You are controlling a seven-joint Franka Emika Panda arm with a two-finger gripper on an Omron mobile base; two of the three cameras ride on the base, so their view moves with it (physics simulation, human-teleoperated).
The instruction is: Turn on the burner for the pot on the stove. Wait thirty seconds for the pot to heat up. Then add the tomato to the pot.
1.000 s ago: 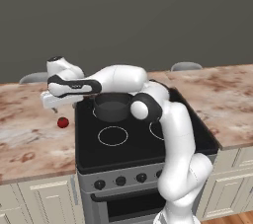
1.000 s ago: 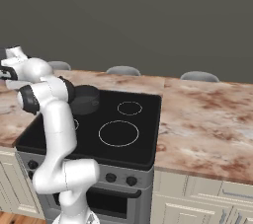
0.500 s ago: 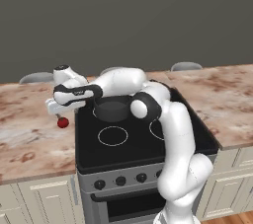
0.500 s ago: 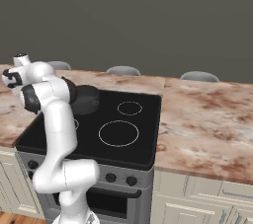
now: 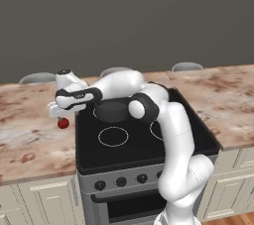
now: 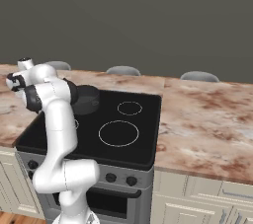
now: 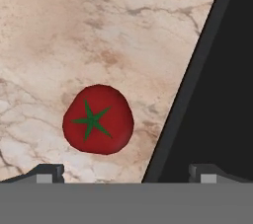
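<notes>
The tomato (image 7: 98, 119), a glossy red ball with a green star, lies on the marble counter just left of the stove (image 5: 144, 157); it also shows as the tomato (image 5: 62, 124). My gripper (image 5: 59, 114) hangs open right above it, pointing down. In the hand view my gripper (image 7: 127, 172) has its fingertips (image 7: 49, 171) spread wide, with the tomato between them and left of the middle, untouched. The dark grey pot (image 5: 113, 111) sits on the back left of the black glass, also seen as the pot (image 6: 85, 100). It covers its burner.
The stove's raised black edge (image 7: 188, 94) runs close to the right of the tomato. A white ring (image 5: 113, 136) lies in front of the pot. Black knobs (image 5: 121, 182) line the steel front. Marble counter (image 5: 30, 140) spreads left, and another stretch (image 6: 202, 119) lies right.
The hand has moved a little to the right and lower, coming down over the tomato. The tomato and the pot have stayed put. The jaws remain wide.
</notes>
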